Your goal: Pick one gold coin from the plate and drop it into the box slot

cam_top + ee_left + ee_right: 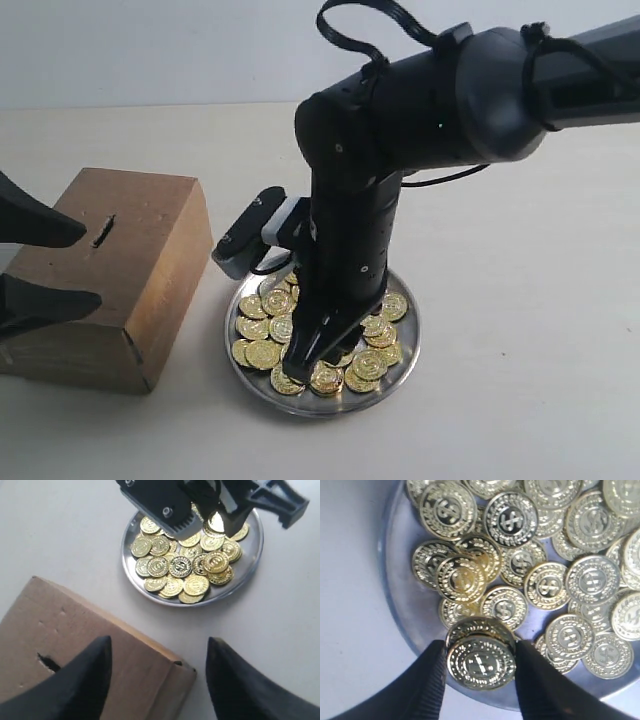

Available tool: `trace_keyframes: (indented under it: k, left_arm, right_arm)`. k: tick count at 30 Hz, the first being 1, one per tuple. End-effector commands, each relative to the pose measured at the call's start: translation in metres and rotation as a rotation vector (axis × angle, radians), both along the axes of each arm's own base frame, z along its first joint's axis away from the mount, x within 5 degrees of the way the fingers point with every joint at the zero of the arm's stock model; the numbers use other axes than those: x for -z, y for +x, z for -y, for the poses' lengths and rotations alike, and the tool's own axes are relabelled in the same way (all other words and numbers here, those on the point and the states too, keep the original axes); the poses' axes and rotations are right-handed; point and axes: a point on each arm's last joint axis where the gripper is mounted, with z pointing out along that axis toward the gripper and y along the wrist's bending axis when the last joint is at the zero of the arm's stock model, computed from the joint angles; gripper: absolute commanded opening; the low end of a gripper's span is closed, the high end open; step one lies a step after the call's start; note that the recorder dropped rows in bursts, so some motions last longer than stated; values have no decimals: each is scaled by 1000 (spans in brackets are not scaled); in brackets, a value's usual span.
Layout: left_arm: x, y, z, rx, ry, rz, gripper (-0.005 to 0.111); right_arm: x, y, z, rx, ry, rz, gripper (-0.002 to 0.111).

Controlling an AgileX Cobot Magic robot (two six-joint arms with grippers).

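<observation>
Pinched by their edges between the fingers of the right gripper (480, 650): two overlapping gold coins (481, 665), shiny, embossed with a wreath, at the rim of the silver plate (400, 605) heaped with coins. Above the brown cardboard box (150, 260), near its dark slot (103, 231): the left gripper (159, 645), spread wide, empty.

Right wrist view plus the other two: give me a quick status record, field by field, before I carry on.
held coins: two overlapping gold coins span the gap between the right jaws, gripped by their edges
right jaws: shut on those coins, above the plate
other coins: heaped on the plate
left jaws: open, nothing between them, over the box
slot: in the box top, uncovered
drop into slot: not yet done
</observation>
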Motion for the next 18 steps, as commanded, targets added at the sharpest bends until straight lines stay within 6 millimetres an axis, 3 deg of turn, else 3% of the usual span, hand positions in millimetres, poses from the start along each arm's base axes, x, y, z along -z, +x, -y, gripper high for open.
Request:
trace_keyframes:
  k: [1,4,9,18]
  left_arm:
    - [16,2,0,189,113,225,55]
    - [28,3,-1,314,206,396,55]
    - [39,6,-2,297,297,478,55]
    - [42,-20,34,626,386,685,55]
  right_arm:
    - [-27,-6,-2,-84,98,15,39]
    - [-43,-11,-2,-160,160,30,39]
    - [-67,-25,-3,-324,280,3,39]
    - [-81,-47,-6,-490,413,-154,39]
